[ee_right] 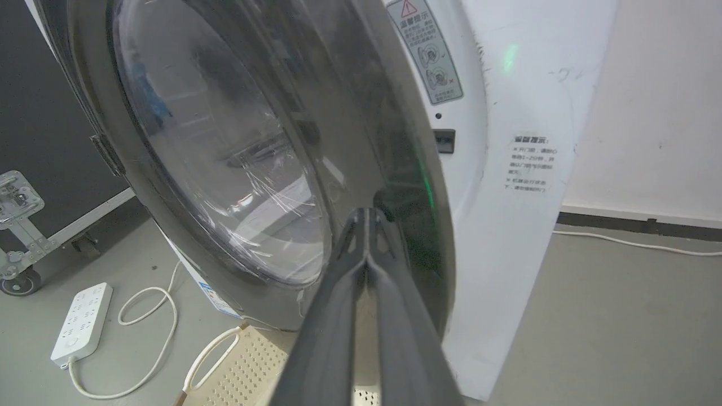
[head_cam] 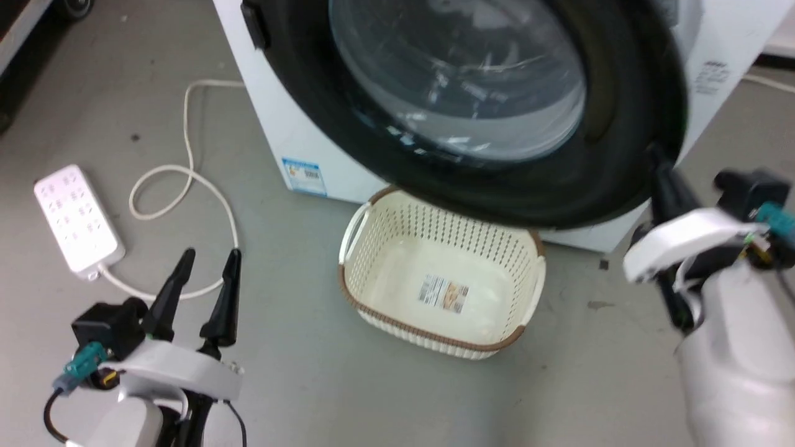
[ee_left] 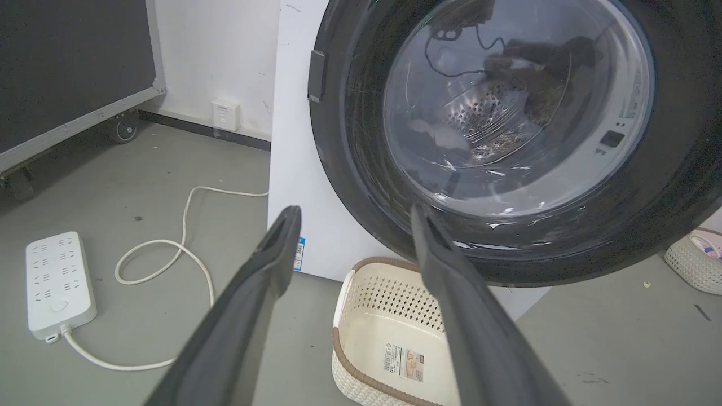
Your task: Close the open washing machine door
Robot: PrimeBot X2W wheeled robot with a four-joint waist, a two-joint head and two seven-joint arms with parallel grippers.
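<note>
Grey floor (head_cam: 310, 385) in front of me; I judge the push-to-shut step is in hand.
Lower left, my left tool (head_cam: 210, 257) hangs open and empty, with the cream basket (head_cam: 435, 223) mid-frame. At right, my right tool (ee_right: 366, 214), pinched shut on nothing, appears to touch the washing machine door (head_cam: 497, 192), which stands ajar at top centre on the washing machine (head_cam: 292, 136). Next I need a firm press to latch it.

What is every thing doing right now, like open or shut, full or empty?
Washing machine door, partly open, not latched.
Left gripper, jaws open, holding nothing.
Right gripper, jaws shut, tips at the door's rim.
Basket, upright on the floor, empty.
Power strip, flat on the floor, no plugs in its sockets.
</note>
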